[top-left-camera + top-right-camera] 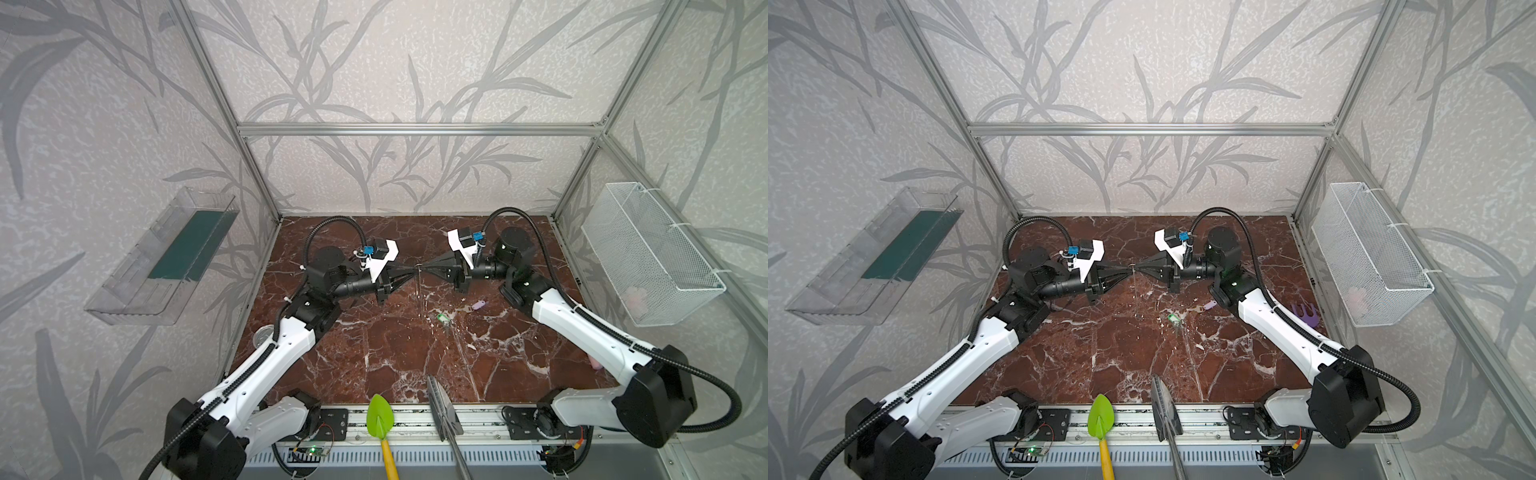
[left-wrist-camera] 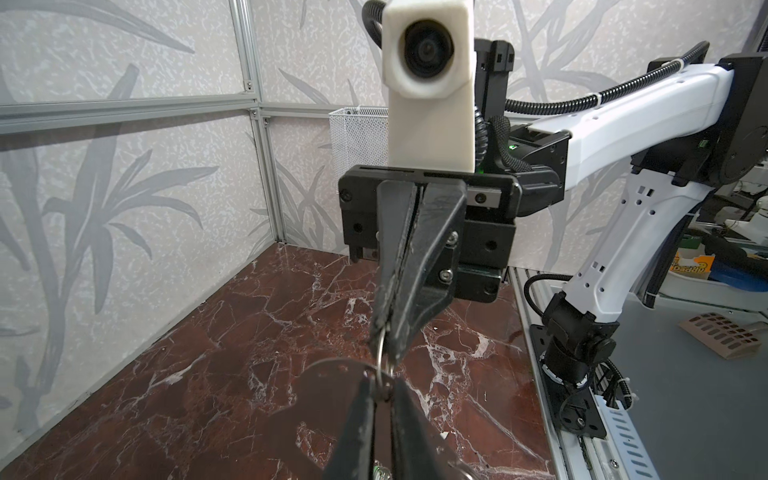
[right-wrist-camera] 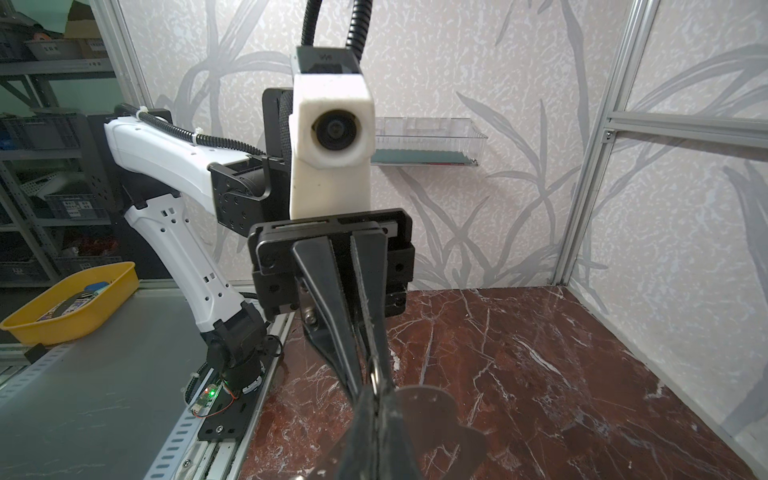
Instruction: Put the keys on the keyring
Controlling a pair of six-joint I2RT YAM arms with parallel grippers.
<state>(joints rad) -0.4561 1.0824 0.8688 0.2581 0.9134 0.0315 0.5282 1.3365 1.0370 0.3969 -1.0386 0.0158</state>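
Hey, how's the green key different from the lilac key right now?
The green key has a bright green head; the lilac key has a pale purple one. In both top views the green key lies nearer the middle and front of the table, the lilac key further right and back, close to the right arm. Both lie loose on the marble, neither held.

Red-brown marble tabletop (image 1: pixel 374 353): green key (image 1: pixel 441 318), lilac key (image 1: pixel 478 306) nearby, purple clawed piece (image 1: pixel 1306 314) at right edge.
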